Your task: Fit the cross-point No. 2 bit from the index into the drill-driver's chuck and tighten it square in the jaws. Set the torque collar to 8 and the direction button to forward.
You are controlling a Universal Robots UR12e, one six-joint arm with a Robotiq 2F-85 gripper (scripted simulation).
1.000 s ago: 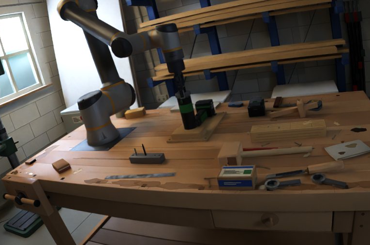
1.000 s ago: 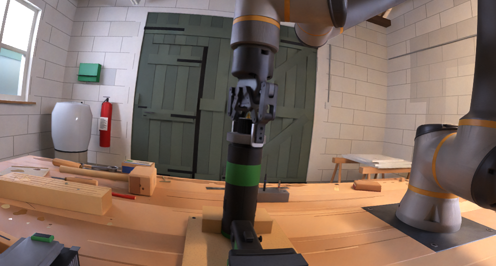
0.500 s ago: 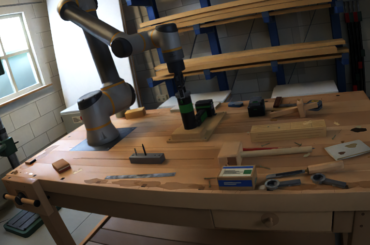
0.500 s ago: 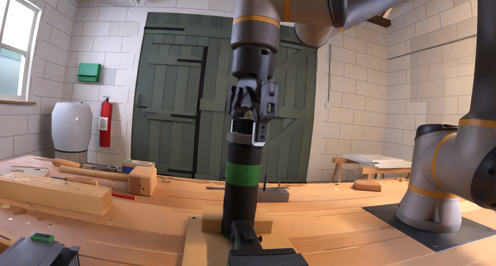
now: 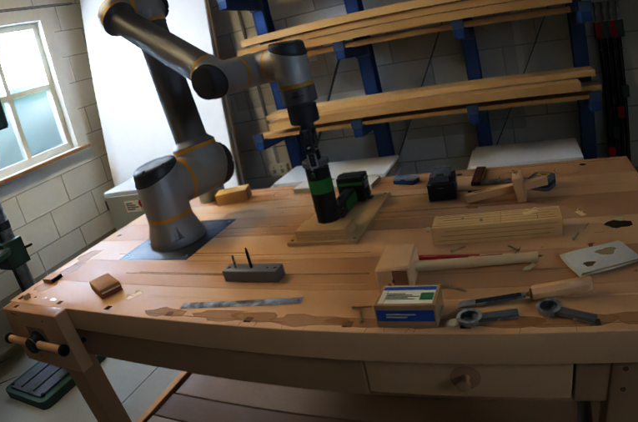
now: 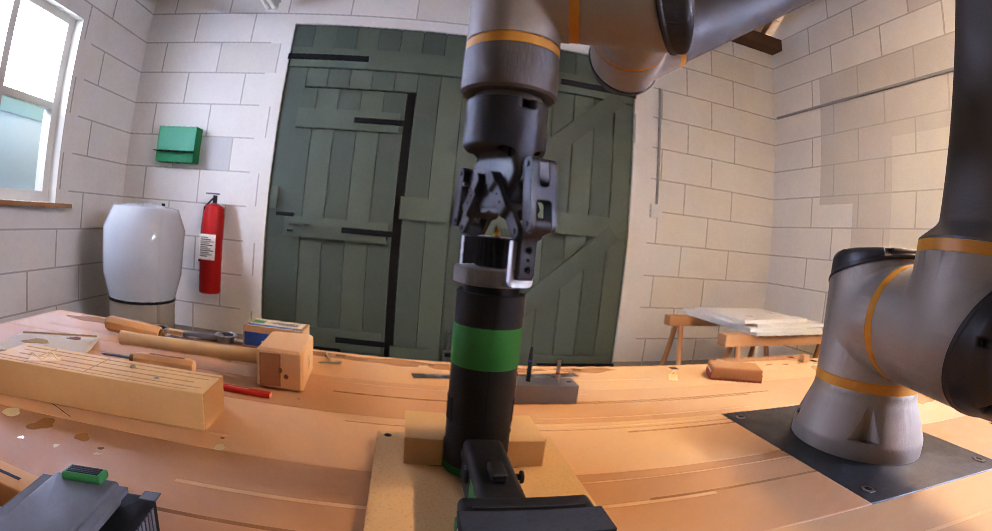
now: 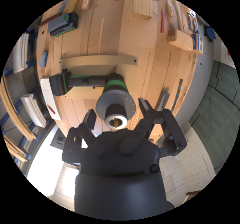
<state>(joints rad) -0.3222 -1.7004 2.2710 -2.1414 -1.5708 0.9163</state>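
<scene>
A gold-coloured bit (image 7: 116, 122) sits in the chuck (image 7: 115, 113) of the drill-driver (image 5: 325, 191), only its tip showing above the jaws. The drill stands nose-up in a wooden cradle (image 5: 340, 222) mid-bench, black with a green band. Its grey torque collar (image 7: 116, 102) rings the body below the chuck. My gripper (image 7: 116, 114) is open and empty, straddling the chuck from above. The bit index (image 5: 253, 271), a grey block with two bits standing in it, sits nearer the bench's front edge. The direction button is hidden from me.
The cradle's block (image 6: 474, 439) stands well below my fingers. A spare battery (image 5: 442, 183) lies behind on the right. A grooved wood block (image 5: 497, 225), mallet (image 5: 453, 262), small box (image 5: 409, 305), chisel and spanners fill the right half. A steel rule (image 5: 242, 302) lies near the front edge.
</scene>
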